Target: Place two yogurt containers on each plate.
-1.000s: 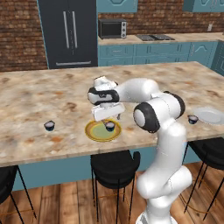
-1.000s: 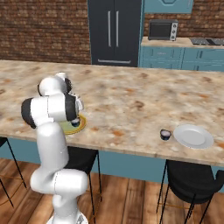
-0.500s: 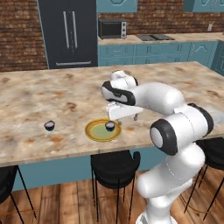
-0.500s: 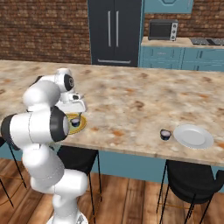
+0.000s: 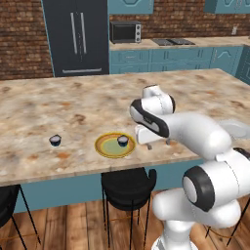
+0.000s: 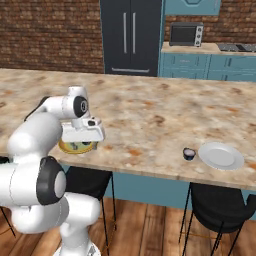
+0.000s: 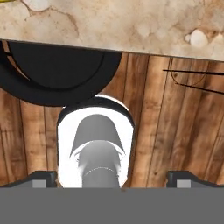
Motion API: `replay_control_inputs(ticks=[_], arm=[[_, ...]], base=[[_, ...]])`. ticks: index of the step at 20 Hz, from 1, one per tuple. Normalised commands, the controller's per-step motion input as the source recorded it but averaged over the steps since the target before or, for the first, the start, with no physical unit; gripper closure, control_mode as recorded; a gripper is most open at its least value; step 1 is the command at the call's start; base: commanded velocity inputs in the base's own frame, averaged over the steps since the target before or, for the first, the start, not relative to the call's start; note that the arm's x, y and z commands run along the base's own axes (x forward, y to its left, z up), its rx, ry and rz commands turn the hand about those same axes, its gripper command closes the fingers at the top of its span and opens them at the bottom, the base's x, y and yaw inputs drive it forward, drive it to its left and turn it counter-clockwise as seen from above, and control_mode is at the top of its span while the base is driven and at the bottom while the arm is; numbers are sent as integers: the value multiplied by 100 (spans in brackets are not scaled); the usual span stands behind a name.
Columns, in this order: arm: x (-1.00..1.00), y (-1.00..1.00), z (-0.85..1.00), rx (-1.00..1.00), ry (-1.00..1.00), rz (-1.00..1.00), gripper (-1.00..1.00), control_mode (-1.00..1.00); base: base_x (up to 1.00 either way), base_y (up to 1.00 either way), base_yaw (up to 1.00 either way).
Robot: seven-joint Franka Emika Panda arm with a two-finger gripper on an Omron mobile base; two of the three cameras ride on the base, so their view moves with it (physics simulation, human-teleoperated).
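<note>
The yellow-rimmed plate (image 5: 108, 148) lies near the counter's front edge with one dark yogurt container (image 5: 122, 141) on it. Another yogurt container (image 5: 55, 140) stands on the counter to its left. My gripper (image 5: 157, 143) hovers just right of that plate, over the counter's front edge, open and holding nothing. From the right side, the gripper (image 6: 84, 142) hides most of the yellow plate (image 6: 67, 147). Far to the right lies the white plate (image 6: 221, 155) with a yogurt container (image 6: 188, 153) beside its left rim. In the hand view, the gripper (image 7: 112, 177) has its fingertips (image 7: 41, 177) spread wide.
Black stools (image 5: 128, 181) stand under the counter (image 5: 73, 105) along its front edge, and another stool (image 6: 220, 207) sits below the white plate. The hand view looks down past the counter edge (image 7: 131, 30) at a stool seat (image 7: 57, 74) and the wooden floor (image 7: 175, 113).
The arm has swung right, from above the yellow plate to the counter's front edge beside it. The yogurt container stays on the plate.
</note>
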Motion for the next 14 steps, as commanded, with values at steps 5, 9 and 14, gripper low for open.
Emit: replay_control_inputs(ticks=[5,9,14], arm=[[0,0,0,0,0,0,-100,100],[0,0,0,0,0,0,-100,100],[0,0,0,0,0,0,-100,100]], base=[[0,1,0],[-1,66,-4],[0,81,-7]])
